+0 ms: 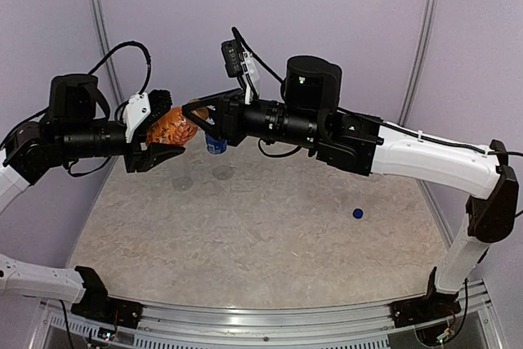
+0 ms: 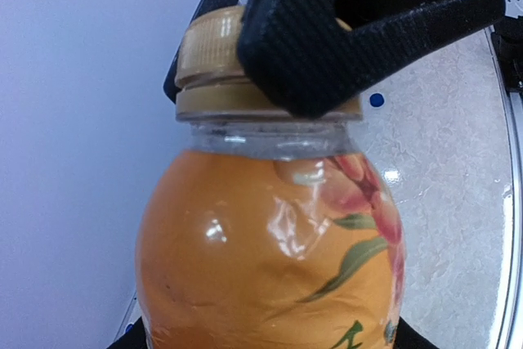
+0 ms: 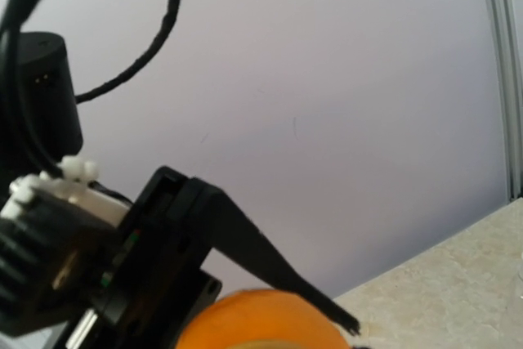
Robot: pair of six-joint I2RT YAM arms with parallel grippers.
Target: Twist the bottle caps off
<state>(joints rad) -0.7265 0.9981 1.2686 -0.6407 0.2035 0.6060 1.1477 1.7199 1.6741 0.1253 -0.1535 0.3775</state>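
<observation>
Above the far left of the pale surface (image 1: 270, 226), the right tool (image 1: 198, 114) pinches the orange-brown cap (image 2: 214, 63). The left tool (image 1: 159, 132) surrounds the orange bottle (image 1: 172, 130), and I cannot tell how tightly. It seems the unscrewing step; the next move needs a firm counter-twist.

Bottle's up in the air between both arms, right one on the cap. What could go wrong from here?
1. The orange bottle hangs above the table, held by the left gripper on its rounded body; if that slips, it may spin with the cap or drop.
2. It looks full and tilted; once the right gripper frees the cap, contents could spill.
</observation>
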